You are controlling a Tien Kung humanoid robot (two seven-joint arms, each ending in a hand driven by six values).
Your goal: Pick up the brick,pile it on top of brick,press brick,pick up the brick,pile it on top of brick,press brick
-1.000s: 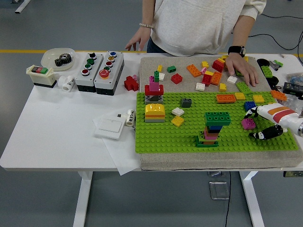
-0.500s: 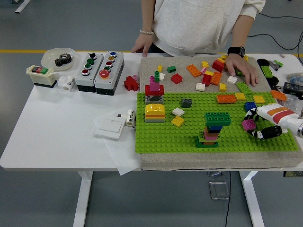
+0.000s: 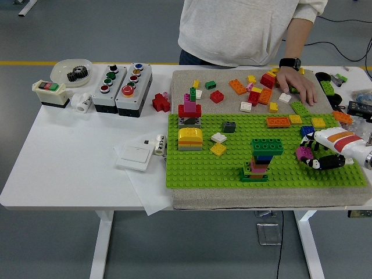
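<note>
Right hand (image 3: 317, 156) now curled closed around the magenta brick (image 3: 303, 153) on the green baseplate (image 3: 197, 168), beside the brick stack (image 3: 258, 158)

No text, number or brand can be read with certainty. The small white tag (image 3: 157, 145) beside the white wall switch (image 3: 134, 157) carries dark print, but it is too small to read. The push buttons on the two grey button boxes (image 3: 122, 82) show only colours, no legible marks. The robot's right forearm (image 3: 343, 141) has orange stripes, no letters.
</note>
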